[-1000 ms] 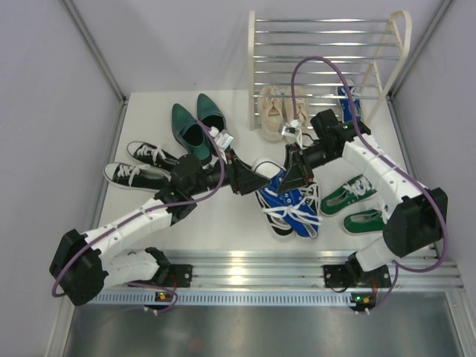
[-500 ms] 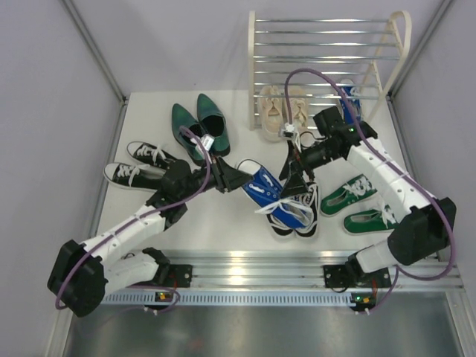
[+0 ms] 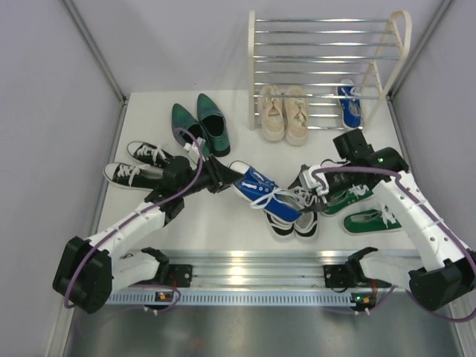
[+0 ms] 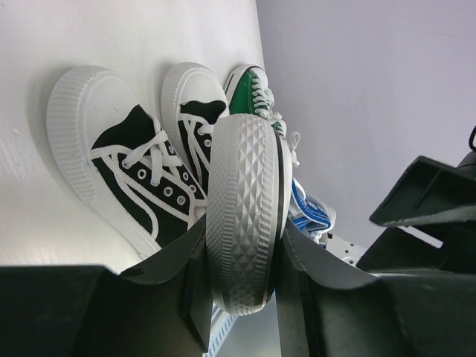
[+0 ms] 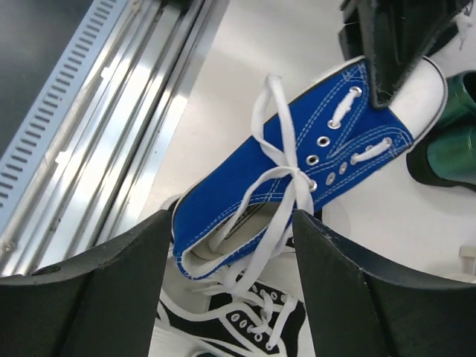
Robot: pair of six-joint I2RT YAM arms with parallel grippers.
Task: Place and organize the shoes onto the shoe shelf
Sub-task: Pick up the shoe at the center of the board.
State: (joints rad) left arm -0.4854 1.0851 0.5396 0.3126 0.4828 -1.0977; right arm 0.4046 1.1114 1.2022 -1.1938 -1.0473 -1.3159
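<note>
My left gripper (image 3: 225, 179) is shut on the white toe of a blue sneaker (image 3: 264, 195). In the left wrist view its ribbed sole (image 4: 245, 208) stands clamped between the jaws of the left gripper (image 4: 242, 279). The sneaker's heel hangs above a black-and-white pair (image 3: 294, 223). My right gripper (image 3: 311, 190) is open. In the right wrist view the right gripper (image 5: 230, 286) has its fingers either side of the blue sneaker's (image 5: 297, 171) heel, apart from it. The shoe shelf (image 3: 251, 44) stands at the back with beige lace-ups (image 3: 285, 111) and another blue sneaker (image 3: 349, 103) at its lowest bars.
Dark green dress shoes (image 3: 197, 126) and a second black-and-white pair (image 3: 141, 165) lie left of my left arm. Green sneakers (image 3: 364, 212) lie under my right forearm. A metal rail (image 3: 253, 268) runs along the near edge. Grey walls close both sides.
The right gripper has opened, let go and swung down to the sneaker's heel end. The left gripper has pulled the sneaker's toe to the left.
</note>
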